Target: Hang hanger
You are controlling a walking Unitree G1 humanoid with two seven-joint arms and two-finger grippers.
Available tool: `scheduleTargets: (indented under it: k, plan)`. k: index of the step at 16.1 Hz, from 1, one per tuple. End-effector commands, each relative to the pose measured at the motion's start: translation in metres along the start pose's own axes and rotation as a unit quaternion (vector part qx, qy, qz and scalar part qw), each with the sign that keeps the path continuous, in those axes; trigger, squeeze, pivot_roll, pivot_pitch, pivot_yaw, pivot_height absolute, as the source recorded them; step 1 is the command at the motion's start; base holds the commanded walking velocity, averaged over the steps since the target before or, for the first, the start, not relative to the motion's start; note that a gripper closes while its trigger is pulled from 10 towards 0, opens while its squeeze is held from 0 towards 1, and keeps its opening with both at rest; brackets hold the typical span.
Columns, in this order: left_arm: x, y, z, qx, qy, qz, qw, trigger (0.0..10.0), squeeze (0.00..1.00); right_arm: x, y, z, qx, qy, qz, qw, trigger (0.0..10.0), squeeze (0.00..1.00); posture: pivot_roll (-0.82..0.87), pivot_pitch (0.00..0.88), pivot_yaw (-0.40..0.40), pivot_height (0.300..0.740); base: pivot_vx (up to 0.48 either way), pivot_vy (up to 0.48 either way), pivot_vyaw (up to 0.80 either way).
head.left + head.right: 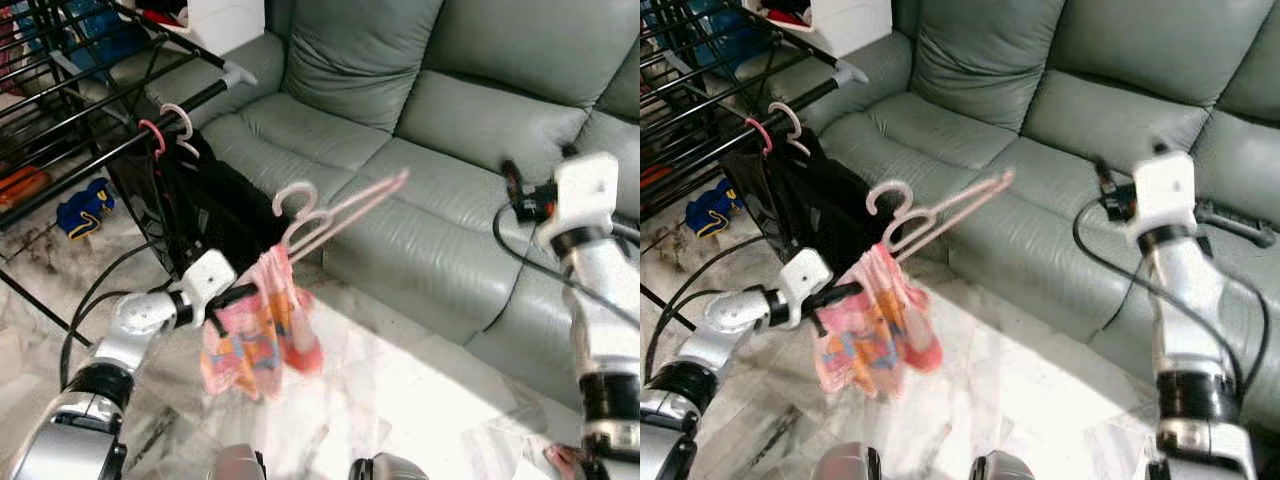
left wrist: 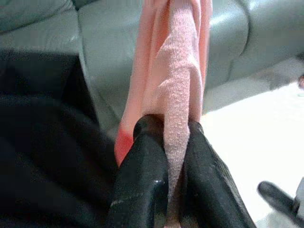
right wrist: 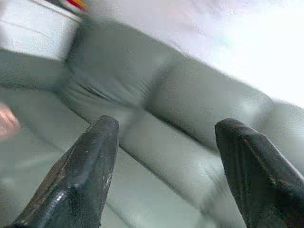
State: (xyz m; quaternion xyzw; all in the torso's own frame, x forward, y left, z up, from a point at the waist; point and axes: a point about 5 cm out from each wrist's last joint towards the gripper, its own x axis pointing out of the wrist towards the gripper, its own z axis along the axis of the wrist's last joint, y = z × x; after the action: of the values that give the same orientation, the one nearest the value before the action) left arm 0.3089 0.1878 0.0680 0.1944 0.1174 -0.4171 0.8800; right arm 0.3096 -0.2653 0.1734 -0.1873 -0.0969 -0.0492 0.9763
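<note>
One pink hanger carries a pink patterned garment point(image 1: 262, 330), held up in front of the grey sofa point(image 1: 400, 130). My left gripper point(image 1: 250, 292) is shut on the garment's pink fabric point(image 2: 178, 114) just under the hanger; its black fingers point(image 2: 142, 180) pinch the cloth from both sides. The black drying rack point(image 1: 110, 100) stands at the left with two other hangers point(image 1: 170, 128) hooked on a bar above a black garment point(image 1: 215, 215). My right gripper point(image 3: 164, 137) is raised over the sofa at the right, open with nothing between its fingers.
The sofa fills the back and right. A blue cloth point(image 1: 82, 208) lies on the marble floor under the rack. A black cable point(image 1: 95, 295) loops through the air by my left arm. A white box point(image 1: 845, 20) sits beyond the rack.
</note>
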Motion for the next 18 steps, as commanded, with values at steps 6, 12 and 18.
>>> scheduleTargets:
  k: [6,12,18]
  plan:
    - [0.001,-0.001,0.091,0.084,-0.146,-0.074,0.983,0.0,0.0,-0.011,0.042,-0.052,0.12,0.133,0.036,0.983,10.0,1.0,-0.02,0.076,0.018,0.74,0.0,0.0,0.0]
    - [-0.002,-0.017,0.136,0.131,-0.186,-0.138,0.964,0.0,0.0,-0.009,0.098,-0.049,0.198,0.164,0.224,0.94,10.0,0.89,-0.01,0.07,0.019,0.74,0.0,0.0,0.0]
    - [-0.002,-0.027,0.155,0.13,-0.21,-0.155,0.957,0.0,0.0,-0.019,0.122,-0.041,0.235,0.152,0.337,0.899,10.0,0.0,-0.01,0.068,0.019,0.74,0.0,0.0,0.0]
